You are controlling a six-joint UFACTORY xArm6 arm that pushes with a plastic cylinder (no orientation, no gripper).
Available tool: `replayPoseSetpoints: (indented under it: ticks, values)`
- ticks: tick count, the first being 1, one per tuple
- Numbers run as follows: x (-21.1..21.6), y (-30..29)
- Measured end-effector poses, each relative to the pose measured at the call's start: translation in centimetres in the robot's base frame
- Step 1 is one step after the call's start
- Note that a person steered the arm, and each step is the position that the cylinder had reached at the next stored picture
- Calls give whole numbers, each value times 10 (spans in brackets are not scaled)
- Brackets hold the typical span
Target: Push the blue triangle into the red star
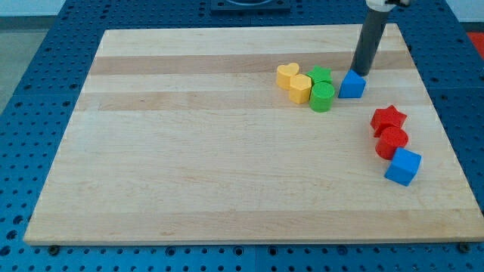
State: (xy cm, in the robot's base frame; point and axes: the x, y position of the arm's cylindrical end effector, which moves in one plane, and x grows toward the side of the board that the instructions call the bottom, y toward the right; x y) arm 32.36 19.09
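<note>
You are looking at a bright, evenly lit scene with soft overhead light and no harsh glare on the pale wooden board [227, 151]. Shadows are short and faint, hugging the bases of the blocks at the frame's right, such as the blue cube [402, 166]. Focus is sharp across the frame; the board's far edge narrows with perspective, and the rod's top is cut off at upper right.
</note>
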Motion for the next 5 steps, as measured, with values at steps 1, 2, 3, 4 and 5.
replayPoseSetpoints:
  ticks: [1, 2, 3, 4, 5]
  values:
    - [-1, -7]
    - [-1, -17]
    - [0, -30]
    - [13, -32]
    - [35, -30]
